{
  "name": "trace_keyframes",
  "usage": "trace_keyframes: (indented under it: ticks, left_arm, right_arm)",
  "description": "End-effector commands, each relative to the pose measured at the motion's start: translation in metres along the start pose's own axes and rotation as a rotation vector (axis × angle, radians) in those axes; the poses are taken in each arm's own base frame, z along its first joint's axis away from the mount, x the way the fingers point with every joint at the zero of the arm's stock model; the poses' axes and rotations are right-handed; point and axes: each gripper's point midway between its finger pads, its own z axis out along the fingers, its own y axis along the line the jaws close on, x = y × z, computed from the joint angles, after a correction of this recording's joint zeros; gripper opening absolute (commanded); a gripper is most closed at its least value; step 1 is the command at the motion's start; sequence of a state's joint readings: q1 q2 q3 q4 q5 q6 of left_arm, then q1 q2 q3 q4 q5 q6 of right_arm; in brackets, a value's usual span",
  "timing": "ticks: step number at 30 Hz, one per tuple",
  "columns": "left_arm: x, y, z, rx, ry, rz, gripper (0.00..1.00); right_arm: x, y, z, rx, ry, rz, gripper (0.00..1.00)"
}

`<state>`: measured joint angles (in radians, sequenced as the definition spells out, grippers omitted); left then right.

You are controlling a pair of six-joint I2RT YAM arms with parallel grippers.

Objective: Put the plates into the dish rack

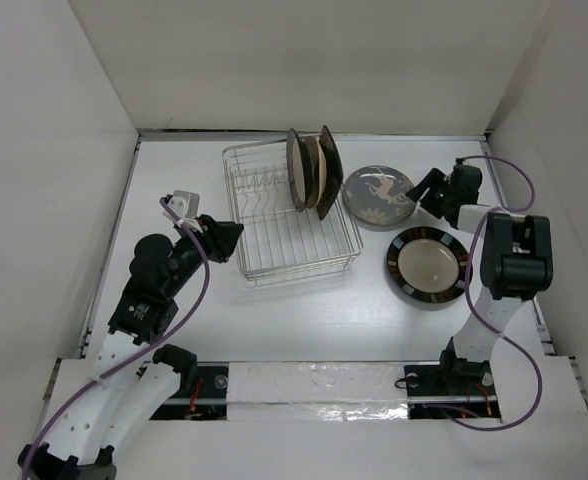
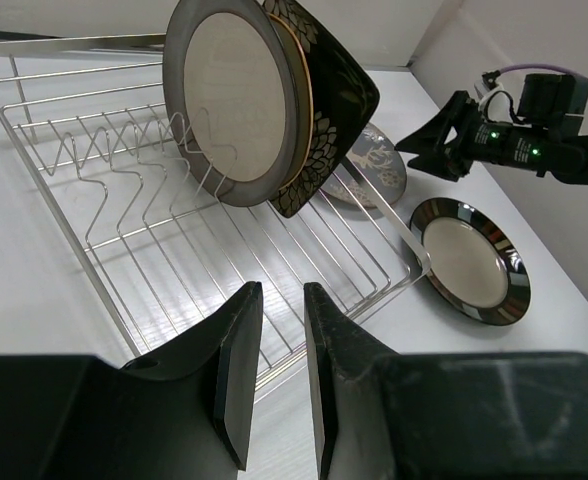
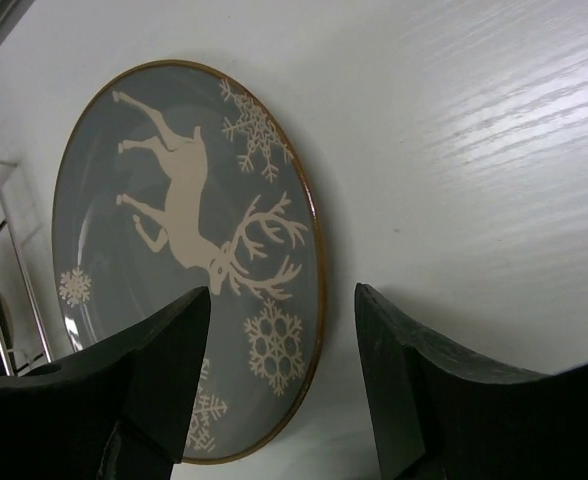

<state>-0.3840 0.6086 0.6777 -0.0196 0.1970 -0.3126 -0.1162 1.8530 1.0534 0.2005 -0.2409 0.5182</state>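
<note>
The dish rack [image 1: 284, 238] stands mid-table. Three plates stand upright at its far right end: grey-rimmed cream [image 1: 296, 170], tan [image 1: 312, 170] and dark floral [image 1: 329, 172]. The grey plate with a white deer motif [image 1: 379, 195] lies flat to the right of the rack. The black-rimmed cream plate [image 1: 427, 265] lies nearer. My right gripper [image 3: 282, 295] is open, with one jaw over the grey plate [image 3: 174, 220] and the other outside its rim. My left gripper [image 2: 282, 290] is empty, its jaws a narrow gap apart, and hovers at the rack's [image 2: 74, 45] near left corner.
White walls close in the table at the left, right and back. The right arm's column [image 1: 514, 260] stands just right of the black-rimmed plate. The rack's left slots [image 2: 114, 160] hold nothing.
</note>
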Motion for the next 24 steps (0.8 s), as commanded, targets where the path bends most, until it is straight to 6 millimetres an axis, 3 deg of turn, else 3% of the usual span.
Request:
trace_keyframes:
  ticks: [1,6,12,13,14,15,17,18,19,20,21,23,24]
  left_arm:
    - [-0.019,-0.006,0.000,0.018,-0.056,0.013,0.21]
    - [-0.019,-0.008,0.000,0.032,-0.054,0.016,0.20]
    - [-0.020,-0.008,-0.002,0.027,-0.059,0.019,0.20]
    - [-0.023,-0.008,-0.002,0.026,-0.069,0.020,0.20]
    - [-0.025,-0.005,-0.002,0.011,-0.077,0.020,0.21]
    - [-0.026,-0.005,-0.002,0.011,-0.077,0.020,0.21]
    - [-0.023,-0.004,-0.002,0.012,-0.067,0.022,0.21]
    - [-0.023,-0.004,-0.002,0.010,-0.067,0.022,0.21]
    - [-0.027,-0.003,-0.004,-0.001,-0.088,0.025,0.21]
    - [-0.027,-0.003,-0.004,-0.001,-0.088,0.025,0.21]
    - [-0.028,-0.003,-0.003,-0.001,-0.086,0.023,0.20]
    - [-0.024,-0.005,-0.001,0.012,-0.068,0.022,0.21]
    - [-0.022,-0.005,-0.001,0.014,-0.064,0.021,0.21]
  right_arm:
    - [-0.009,0.019,0.013,-0.124,0.006,0.041,0.64]
    - [0.014,0.027,0.029,-0.229,0.098,0.112,0.60]
    - [0.012,0.013,0.036,-0.223,0.104,0.168,0.54]
    - [0.013,0.013,0.037,-0.228,0.110,0.175,0.48]
    - [0.011,0.010,0.037,-0.230,0.105,0.186,0.32]
    - [0.013,0.010,0.037,-0.237,0.110,0.206,0.24]
    - [0.001,-0.001,0.035,-0.230,0.046,0.232,0.03]
    - [0.006,-0.009,0.032,-0.211,0.041,0.270,0.00]
    - [-0.019,-0.012,0.016,-0.229,-0.056,0.287,0.00]
    - [-0.012,-0.015,0.015,-0.219,-0.043,0.304,0.00]
    - [-0.019,-0.010,0.009,-0.230,-0.073,0.305,0.00]
    - [-0.052,0.003,-0.014,-0.267,-0.193,0.294,0.00]
    - [-0.056,0.006,-0.022,-0.271,-0.216,0.307,0.00]
